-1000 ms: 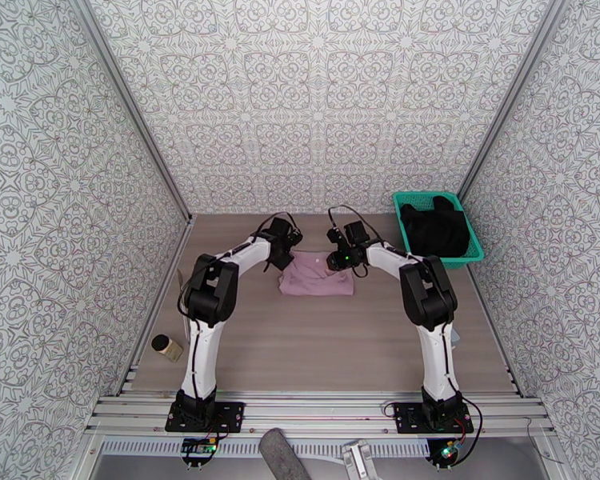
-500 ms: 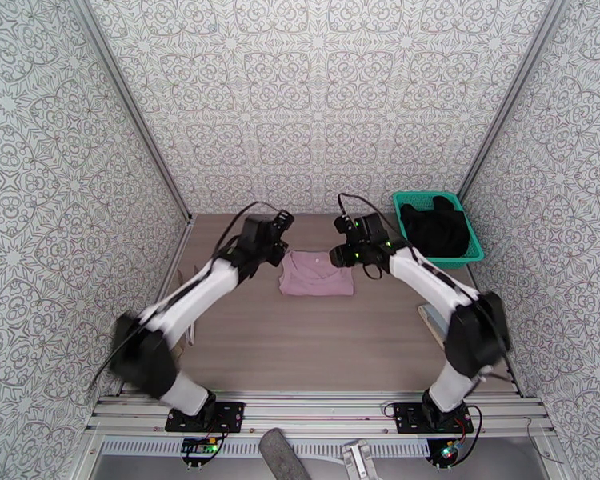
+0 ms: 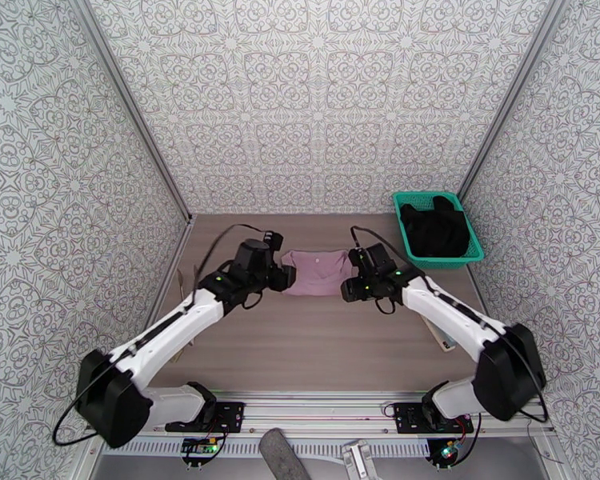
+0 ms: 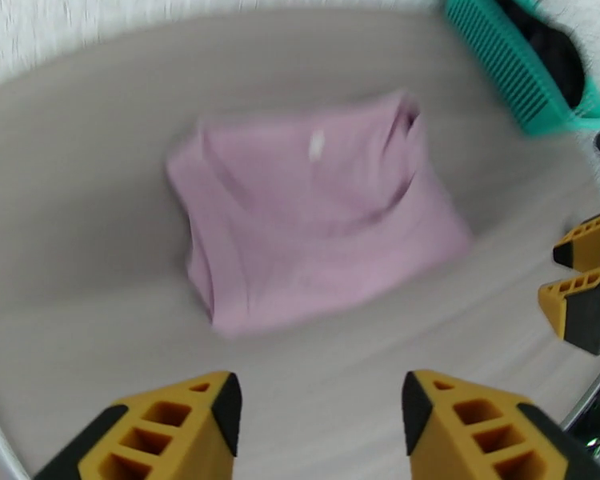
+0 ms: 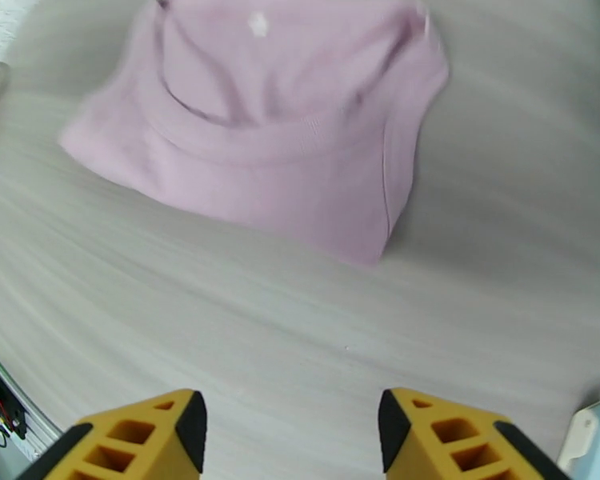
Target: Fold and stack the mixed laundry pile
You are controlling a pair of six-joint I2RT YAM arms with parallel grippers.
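The left arm [image 3: 176,322] and right arm [image 3: 452,310] are white-shelled with black joints, looping black cables and green wrist lights, while the left pincer [image 4: 320,430] and right pincer [image 5: 292,442] carry yellow, hollow-celled fingers [image 4: 172,426] edged black.

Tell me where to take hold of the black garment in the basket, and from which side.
Grip the bunched cloth at the top of the black garment, coming straight down from above. It lies heaped inside the teal basket, whose walls close off a sideways approach. The right end effector, open and the nearer of the two, probably suits best.
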